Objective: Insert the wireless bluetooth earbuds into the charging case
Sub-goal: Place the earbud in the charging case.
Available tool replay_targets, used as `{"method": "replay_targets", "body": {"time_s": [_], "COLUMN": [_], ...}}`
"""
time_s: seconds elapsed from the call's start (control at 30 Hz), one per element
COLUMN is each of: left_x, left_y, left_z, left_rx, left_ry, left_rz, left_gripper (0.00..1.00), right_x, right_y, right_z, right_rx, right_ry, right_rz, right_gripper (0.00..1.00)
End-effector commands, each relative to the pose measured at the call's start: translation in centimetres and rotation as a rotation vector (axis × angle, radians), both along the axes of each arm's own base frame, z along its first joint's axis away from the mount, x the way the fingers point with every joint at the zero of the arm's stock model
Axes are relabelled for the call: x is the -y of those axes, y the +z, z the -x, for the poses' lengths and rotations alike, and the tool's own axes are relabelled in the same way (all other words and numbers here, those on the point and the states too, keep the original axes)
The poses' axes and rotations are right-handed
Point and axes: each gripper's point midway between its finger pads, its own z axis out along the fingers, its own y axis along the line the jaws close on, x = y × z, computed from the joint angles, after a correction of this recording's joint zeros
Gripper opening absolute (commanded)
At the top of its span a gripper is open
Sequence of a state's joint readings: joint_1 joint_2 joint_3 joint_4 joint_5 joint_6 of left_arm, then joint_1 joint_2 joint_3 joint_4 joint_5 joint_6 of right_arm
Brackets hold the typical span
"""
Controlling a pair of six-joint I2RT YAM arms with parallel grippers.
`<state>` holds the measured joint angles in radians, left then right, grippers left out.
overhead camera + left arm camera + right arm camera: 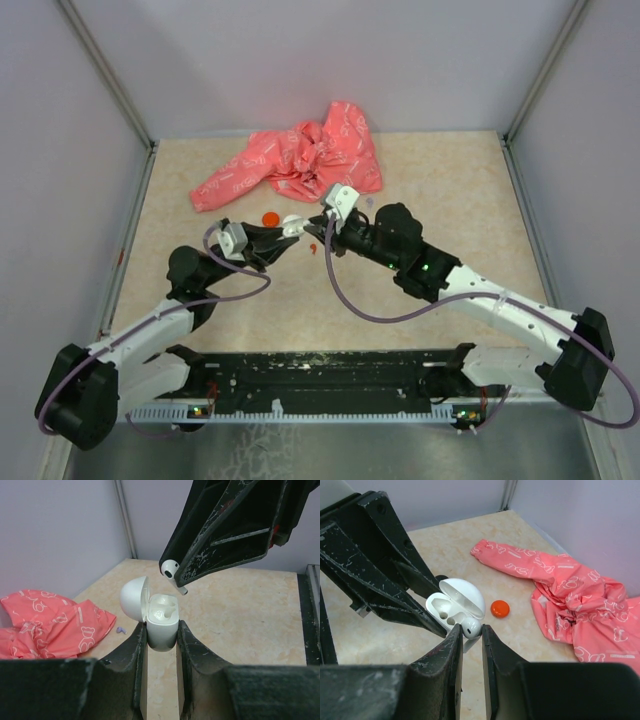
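The charging case [162, 630] is white with its lid [134, 598] swung open, and both sockets inside look empty [442, 612]. My left gripper [161, 626] is shut on the case's lower body and holds it upright above the table. One white earbud [170, 570] hangs just above the case's right side, stem pointing down. My right gripper [471, 628] is shut on that earbud [471, 625]. From above, the two grippers meet tip to tip [300, 226] at the table's middle. No other earbud shows.
A small orange disc [500, 608] lies on the table just left of the case. A crumpled pink printed cloth [300, 160] lies at the back. A tiny lavender piece [120, 629] sits by the cloth's edge. Grey walls enclose the table.
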<state>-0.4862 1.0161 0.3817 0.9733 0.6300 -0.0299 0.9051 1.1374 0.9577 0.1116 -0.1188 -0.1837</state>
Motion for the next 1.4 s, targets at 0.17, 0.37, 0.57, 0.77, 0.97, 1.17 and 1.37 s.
{"method": "replay_targets", "body": {"time_s": [0.17,0.37,0.57,0.77,0.97,1.17,1.37], "left_x": [-0.1,0.0,0.1,0.1,0.2,0.2,0.1], "left_y": [2.1,2.1,2.5,3.0,3.2,3.3,3.5], "left_z": [1.7,1.9,2.1,2.4,2.5,2.6,2.4], "left_rx": [0.071,0.057,0.035,0.011,-0.014,-0.03,-0.05], "left_ry": [-0.061,-0.075,-0.087,-0.105,-0.121,-0.128,-0.121], "left_rz": [0.056,0.06,0.082,0.109,0.127,0.142,0.162], "left_gripper": [0.0,0.0,0.0,0.0,0.0,0.0,0.0], "right_x": [-1.1,-1.3,-1.9,-2.1,-2.4,-2.7,-2.7], "right_y": [5.4,5.7,4.5,3.6,3.3,2.8,2.5], "right_z": [2.2,2.6,2.5,2.2,2.5,2.7,3.0], "right_rx": [0.135,0.145,0.128,0.119,0.107,0.098,0.09], "right_ry": [0.086,0.111,0.122,0.117,0.137,0.159,0.172], "right_rz": [-0.179,-0.201,-0.179,-0.164,-0.162,-0.156,-0.151], "right_gripper": [0.1,0.1,0.1,0.1,0.1,0.1,0.1]}}
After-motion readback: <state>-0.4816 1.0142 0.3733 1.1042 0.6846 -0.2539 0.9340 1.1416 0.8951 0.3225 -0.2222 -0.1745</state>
